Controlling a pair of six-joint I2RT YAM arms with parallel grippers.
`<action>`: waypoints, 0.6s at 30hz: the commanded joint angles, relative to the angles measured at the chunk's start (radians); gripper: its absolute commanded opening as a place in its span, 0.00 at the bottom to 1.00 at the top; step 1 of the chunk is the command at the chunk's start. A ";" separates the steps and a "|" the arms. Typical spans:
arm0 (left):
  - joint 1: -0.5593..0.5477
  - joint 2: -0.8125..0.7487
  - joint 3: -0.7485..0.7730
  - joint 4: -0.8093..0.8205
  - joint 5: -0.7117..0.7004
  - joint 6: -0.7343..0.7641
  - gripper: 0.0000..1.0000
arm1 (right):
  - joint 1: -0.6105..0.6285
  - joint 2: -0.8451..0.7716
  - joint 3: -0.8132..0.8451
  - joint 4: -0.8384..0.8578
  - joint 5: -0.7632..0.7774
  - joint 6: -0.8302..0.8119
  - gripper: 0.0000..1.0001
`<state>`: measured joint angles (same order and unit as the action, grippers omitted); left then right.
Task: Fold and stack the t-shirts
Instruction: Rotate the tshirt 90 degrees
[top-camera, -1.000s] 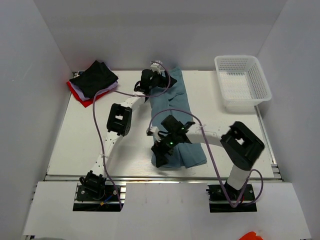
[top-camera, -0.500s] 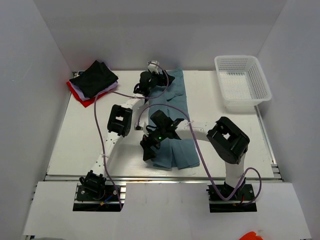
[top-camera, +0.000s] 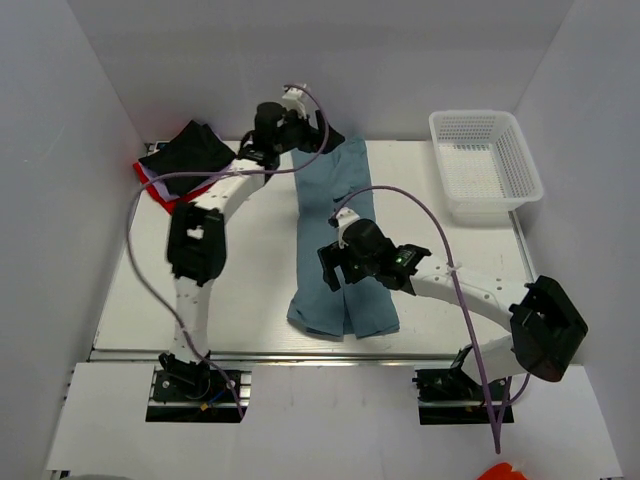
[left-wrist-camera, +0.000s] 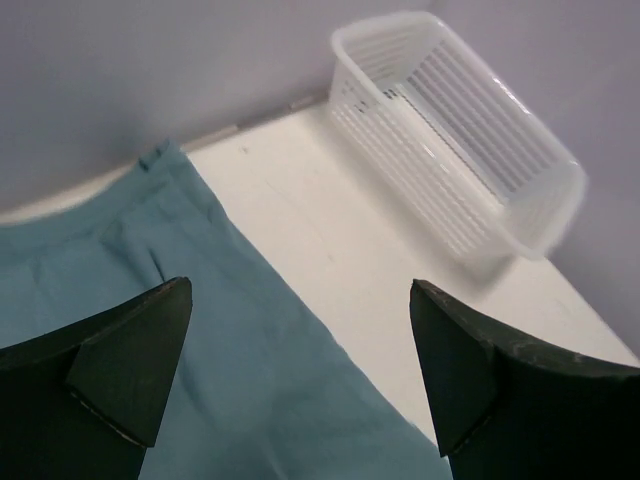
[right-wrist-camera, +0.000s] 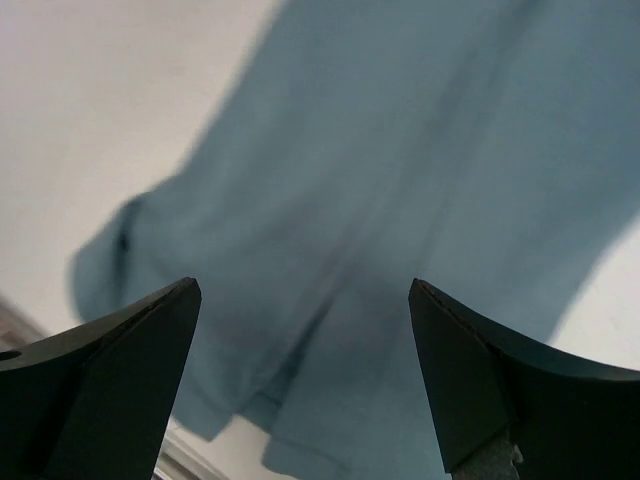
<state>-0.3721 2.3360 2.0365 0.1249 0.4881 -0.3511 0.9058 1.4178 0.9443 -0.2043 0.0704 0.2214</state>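
Teal trousers (top-camera: 320, 230) — now longer, limp

This is a robotics lab test cell. A flat white bench (top-camera: 250, 290) is boxed in on three sides by plain white panel walls (top-camera: 60, 150). A black-and-white jointed left robot arm (top-camera: 195, 245) and its twin right robot arm (top-camera: 470, 295) stand on black base plates (top-camera: 190, 385) at the near edge, trailing loose purple cables (top-camera: 128, 240). The props are a pair of dusty blue-teal cotton trousers and a white plastic mesh basket (top-camera: 488, 203).
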 joint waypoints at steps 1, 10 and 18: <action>0.002 -0.310 -0.301 -0.146 0.008 0.038 1.00 | -0.028 -0.031 -0.050 -0.018 0.233 0.140 0.90; -0.016 -0.961 -1.220 -0.181 -0.240 -0.066 1.00 | -0.122 -0.023 -0.050 -0.027 0.183 0.225 0.90; -0.060 -1.201 -1.513 -0.317 -0.122 -0.120 0.69 | -0.125 -0.036 -0.122 0.031 -0.201 0.013 0.90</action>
<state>-0.4160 1.2201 0.5648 -0.1894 0.2996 -0.4458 0.7753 1.4059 0.8719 -0.2169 0.0650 0.3126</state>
